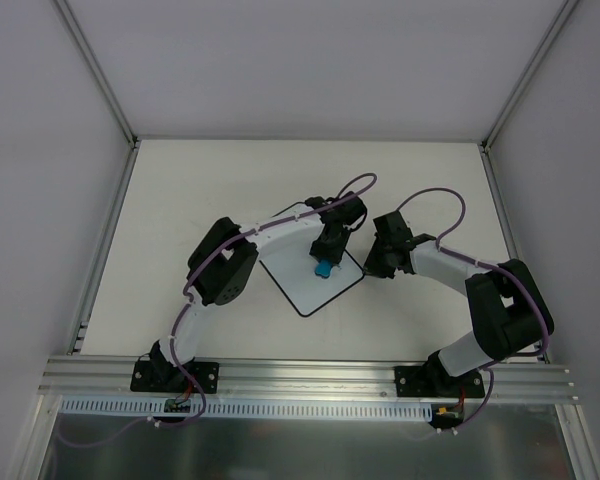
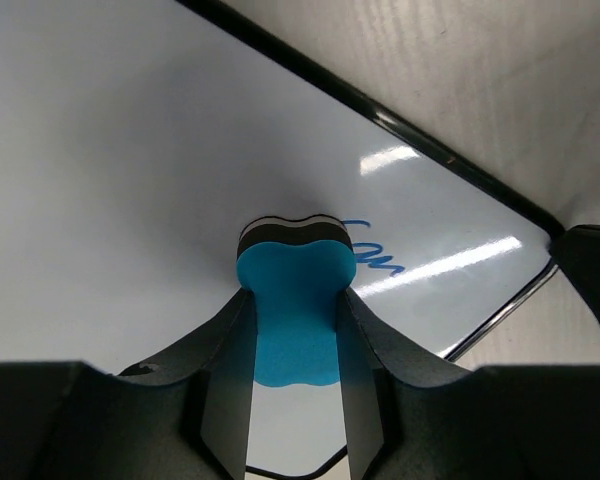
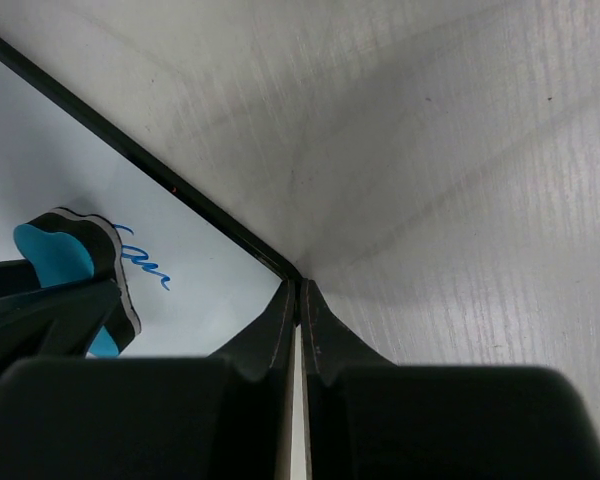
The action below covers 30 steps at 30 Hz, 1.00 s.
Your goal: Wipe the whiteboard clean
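The desk (image 1: 200, 210) carried the whiteboard (image 1: 298, 288) flat at its middle, turned cornerwise to us. The left arm (image 1: 280, 232) arched over it, and the left tool (image 2: 295, 300) was clenched on a blue eraser (image 2: 292, 330) pressed to the board beside blue writing (image 2: 375, 258). The right arm (image 1: 445, 265) reached in low; we found the right tool (image 3: 298, 290) clenched shut on the board's rim, at a corner.

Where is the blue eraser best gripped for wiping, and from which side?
The eraser by its narrow blue waist, from above, pinched at its two side notches; that leaves the dark pad facing the whiteboard. The left gripper holds it so.
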Tool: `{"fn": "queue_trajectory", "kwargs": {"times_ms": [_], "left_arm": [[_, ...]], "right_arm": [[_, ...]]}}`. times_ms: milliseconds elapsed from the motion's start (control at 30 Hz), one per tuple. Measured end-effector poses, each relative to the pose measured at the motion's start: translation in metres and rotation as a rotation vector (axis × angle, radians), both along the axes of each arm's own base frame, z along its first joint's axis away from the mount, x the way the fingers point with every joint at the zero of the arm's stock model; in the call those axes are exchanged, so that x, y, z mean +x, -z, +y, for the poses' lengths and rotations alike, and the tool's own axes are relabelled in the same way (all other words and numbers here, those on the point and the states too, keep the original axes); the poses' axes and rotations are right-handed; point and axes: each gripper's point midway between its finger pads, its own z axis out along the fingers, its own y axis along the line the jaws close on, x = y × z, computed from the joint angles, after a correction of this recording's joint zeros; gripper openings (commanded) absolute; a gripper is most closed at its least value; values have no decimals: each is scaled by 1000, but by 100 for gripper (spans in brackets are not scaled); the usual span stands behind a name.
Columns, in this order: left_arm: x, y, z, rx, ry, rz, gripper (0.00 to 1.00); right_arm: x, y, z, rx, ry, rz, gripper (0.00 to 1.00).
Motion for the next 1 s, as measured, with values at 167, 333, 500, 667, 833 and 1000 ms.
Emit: {"fn": "queue_trajectory", "kwargs": {"times_ms": [167, 333, 500, 667, 833, 1000], "left_arm": [[-3, 0, -14, -27, -2, 11, 0], [-4, 0, -27, -54, 8, 19, 0], [-5, 0, -32, -66, 9, 24, 0], [-5, 1, -33, -66, 4, 25, 0], [-5, 1, -31, -65, -5, 19, 0], [-1, 3, -19, -89, -58, 11, 0]], "right_arm": [[0, 0, 0, 3, 0, 1, 0], [0, 0, 1, 4, 1, 1, 0], [0, 0, 1, 6, 6, 2, 0], [0, 0, 1, 7, 8, 3, 0], [-1, 1, 1, 8, 13, 4, 0], [0, 1, 2, 22, 25, 3, 0]]}}
